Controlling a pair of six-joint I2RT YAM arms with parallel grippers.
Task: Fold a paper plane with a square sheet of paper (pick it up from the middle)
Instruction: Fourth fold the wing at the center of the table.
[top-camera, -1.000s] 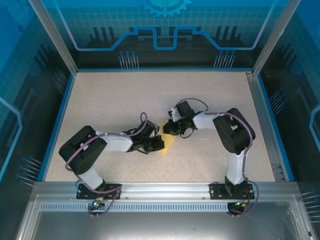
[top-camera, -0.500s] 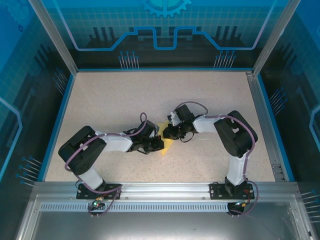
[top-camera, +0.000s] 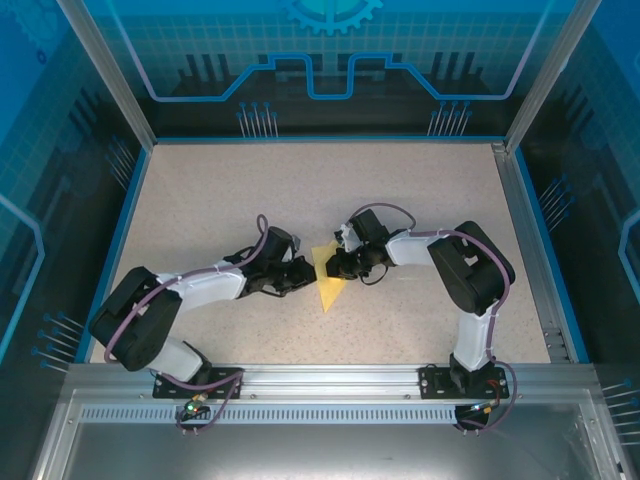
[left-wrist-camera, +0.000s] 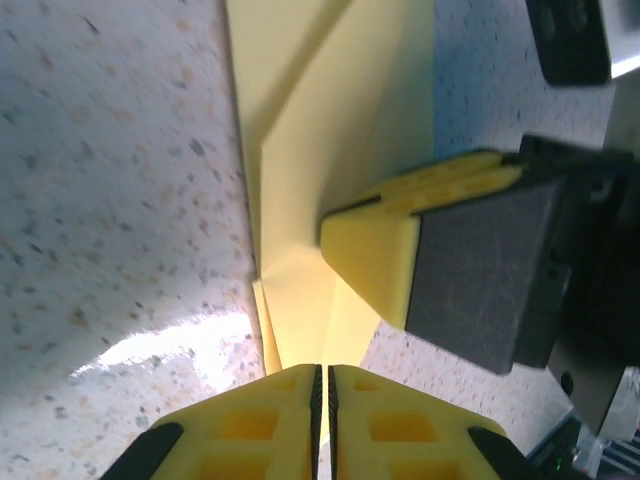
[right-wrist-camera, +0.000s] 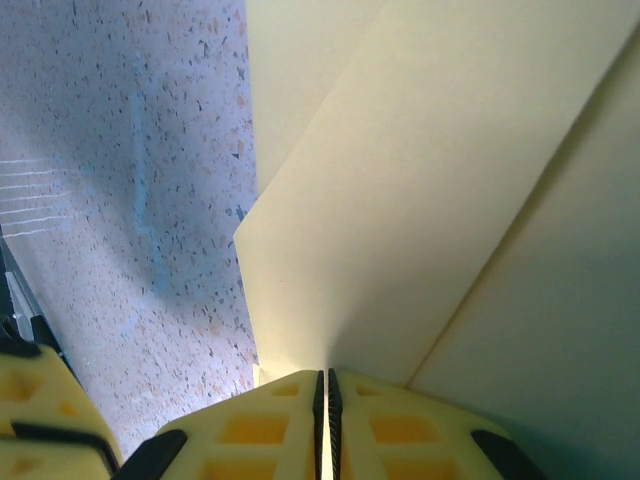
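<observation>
Left wrist view: left gripper (left-wrist-camera: 322, 370) jaws nearly together, empty and raised beside the folded yellow paper (left-wrist-camera: 310, 200) | right wrist view: right gripper (right-wrist-camera: 322, 376) jaws pressing down on the same sheet | top external: paper at the middle of the table (top-camera: 250, 190), between both grippers

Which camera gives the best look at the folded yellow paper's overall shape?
Top external: the folded paper shows most of its pointed outline. The left wrist view shows creases close up, partly behind the right end effector; the right wrist view shows layered flaps, no outline.
</observation>
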